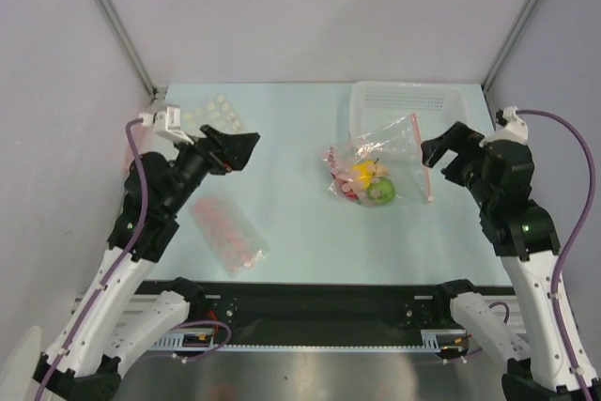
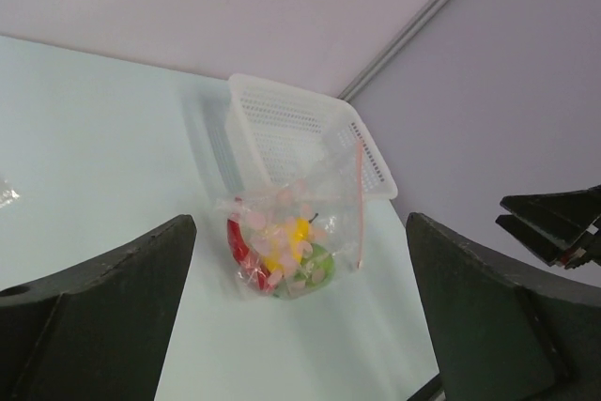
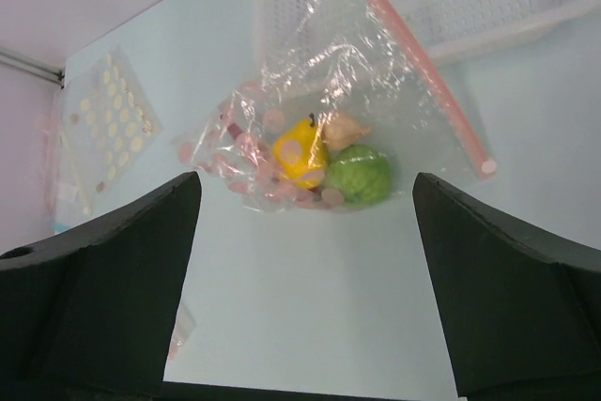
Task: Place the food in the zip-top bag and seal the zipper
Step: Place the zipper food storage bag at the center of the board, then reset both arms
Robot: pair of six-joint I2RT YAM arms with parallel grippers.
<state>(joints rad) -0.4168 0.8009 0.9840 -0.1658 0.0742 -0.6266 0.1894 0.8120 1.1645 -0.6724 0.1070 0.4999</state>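
Note:
The clear zip-top bag (image 1: pixel 376 164) lies on the table, with its pink-red zipper strip (image 1: pixel 421 161) along the right edge. Inside are the red chili (image 2: pixel 238 239), yellow fruit (image 3: pixel 299 151), green fruit (image 3: pixel 359 176) and beige bulb (image 3: pixel 346 129). The bag also shows in the left wrist view (image 2: pixel 296 223) and in the right wrist view (image 3: pixel 347 91). My left gripper (image 1: pixel 235 149) is open and empty, raised left of the bag. My right gripper (image 1: pixel 446 152) is open and empty, raised just right of the zipper.
A white mesh basket (image 1: pixel 408 102) stands behind the bag, touching it. A flat packet of pink-red round pieces (image 1: pixel 228 232) lies front left. A packet of pale round pieces (image 1: pixel 218 117) lies back left, behind my left arm.

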